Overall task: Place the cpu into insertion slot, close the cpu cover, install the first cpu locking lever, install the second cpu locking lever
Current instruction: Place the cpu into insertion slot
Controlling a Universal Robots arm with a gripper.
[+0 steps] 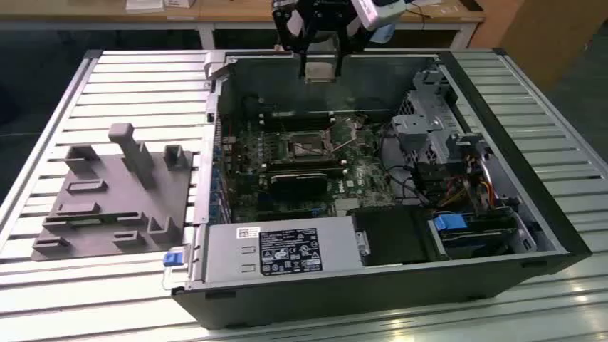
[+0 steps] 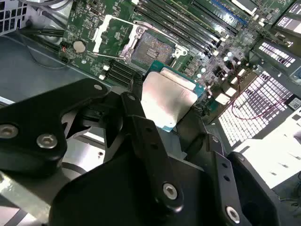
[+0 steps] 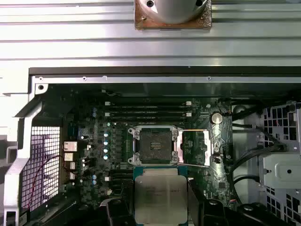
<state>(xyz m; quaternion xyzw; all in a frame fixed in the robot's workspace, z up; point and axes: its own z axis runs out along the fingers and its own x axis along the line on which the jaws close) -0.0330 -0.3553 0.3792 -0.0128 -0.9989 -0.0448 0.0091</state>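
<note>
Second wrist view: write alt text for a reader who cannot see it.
The tool grips the cpu between its black fingers, with the metal face showing, held over the green motherboard. The slot sits uncovered and empty on the board, apart from the cpu.

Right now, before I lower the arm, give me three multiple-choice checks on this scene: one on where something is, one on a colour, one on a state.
1. Where is the cpu?
A) on the grey fixture outside the case
B) held in the gripper above the motherboard
C) lying on the power supply

2. What colour is the cpu's face?
A) black
B) blue
C) pale silver

3. How is the insertion slot?
A) open and empty
B) covered and locked
C) holding a chip

Answers: B, the gripper clamps it over the board; C, its metal face shines pale silver; A, the slot's dark centre is bare and the cpu cover is swung aside.
</note>
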